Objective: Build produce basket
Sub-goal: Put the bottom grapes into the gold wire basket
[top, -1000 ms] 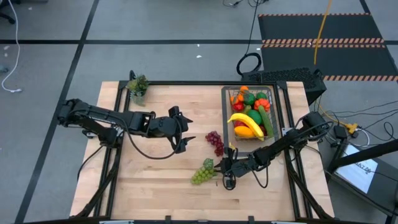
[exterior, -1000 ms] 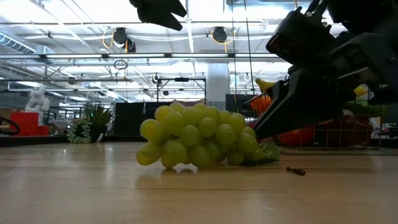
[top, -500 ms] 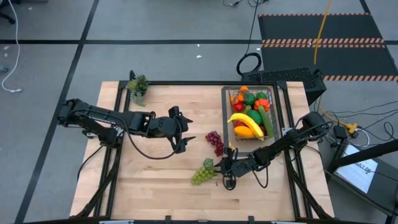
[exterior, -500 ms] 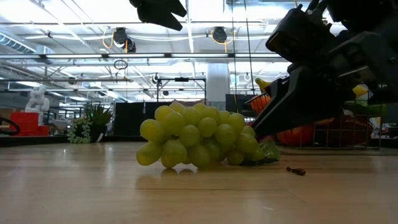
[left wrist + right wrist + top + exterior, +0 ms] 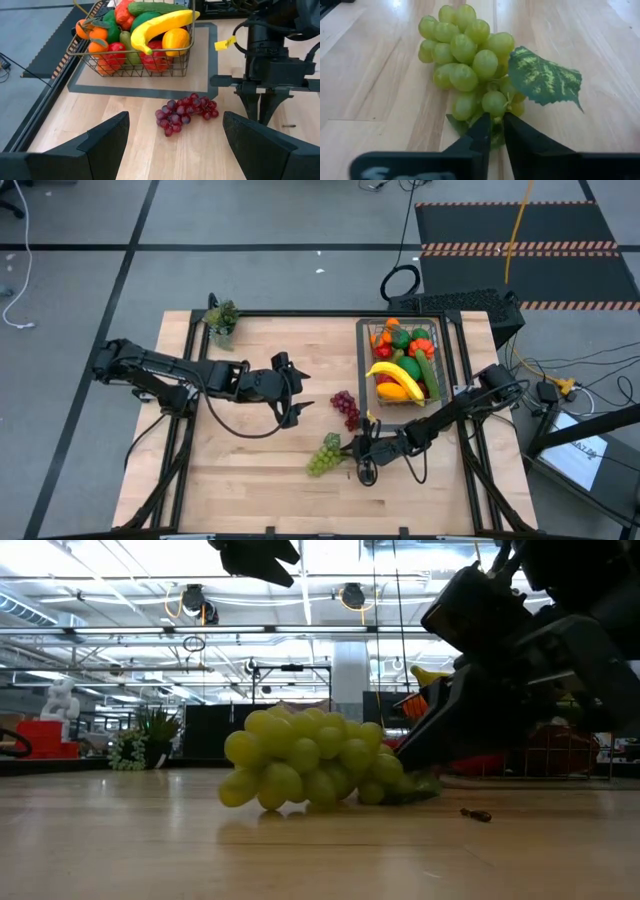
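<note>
From above: lying on the bare wood in front of the basket (image 5: 400,365), green grapes (image 5: 324,456) stretching away from the right gripper (image 5: 352,450), stem end nearest it; purple grapes (image 5: 346,408) resting between cluster and basket. Left gripper (image 5: 290,390) hovering well apart.

At table height: bunch sitting on the wood, right gripper pressing in at its leafy end.

Past the left wrist: fingers (image 5: 100,145) standing wide apart, facing the purple grapes and the filled basket.

Past the right wrist: fingers (image 5: 481,134) nearly together, pinching the stem beneath the leaf (image 5: 545,77).
</note>
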